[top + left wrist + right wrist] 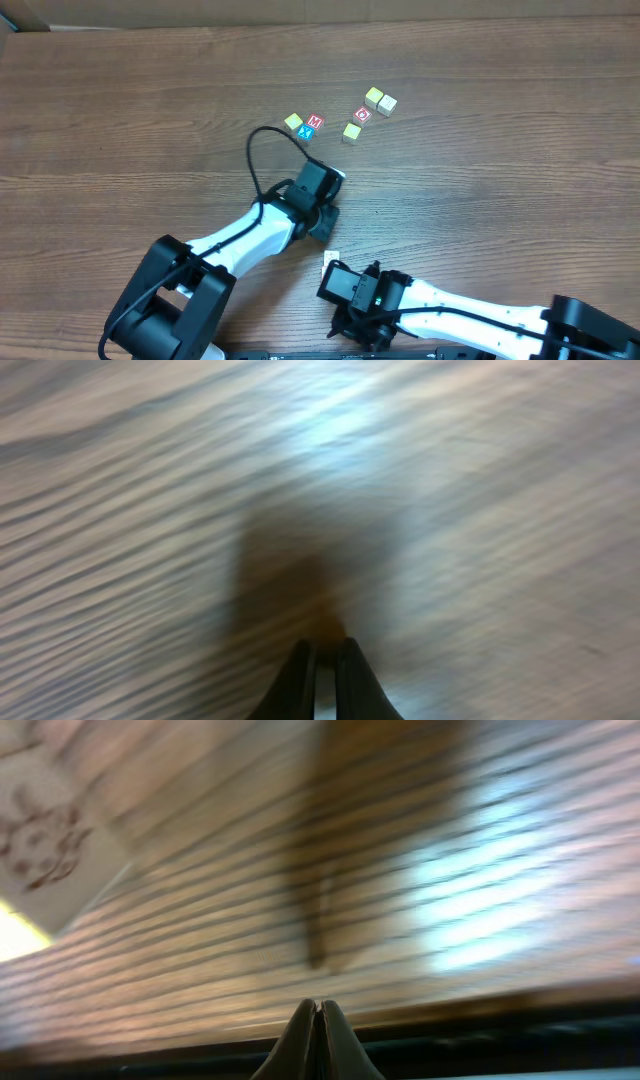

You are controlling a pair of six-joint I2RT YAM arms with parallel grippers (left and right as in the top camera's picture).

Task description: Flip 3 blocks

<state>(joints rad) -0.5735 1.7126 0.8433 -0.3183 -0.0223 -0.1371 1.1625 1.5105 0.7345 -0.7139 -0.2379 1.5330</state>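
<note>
Small wooden blocks lie in two loose groups past the middle of the table. A yellow-faced block (293, 122) sits beside the red M (315, 121) and blue X (307, 131) cubes. To the right is a second yellow-faced block (351, 132). A cream block (331, 258) lies alone near the front, just beyond my right gripper (337, 288); its face shows a faint reddish drawing (40, 840). My right gripper (318, 1007) is shut and holds nothing. Below the block groups, my left gripper (322, 212) points down at bare wood, also shut and holding nothing (325, 648).
A red-O cube (362, 114), a yellow cube (373, 96) and a cream cube (387, 104) sit at the far right of the groups. A black cable (256, 160) loops up from the left wrist. The table's dark front edge (480, 1020) runs close behind my right fingers.
</note>
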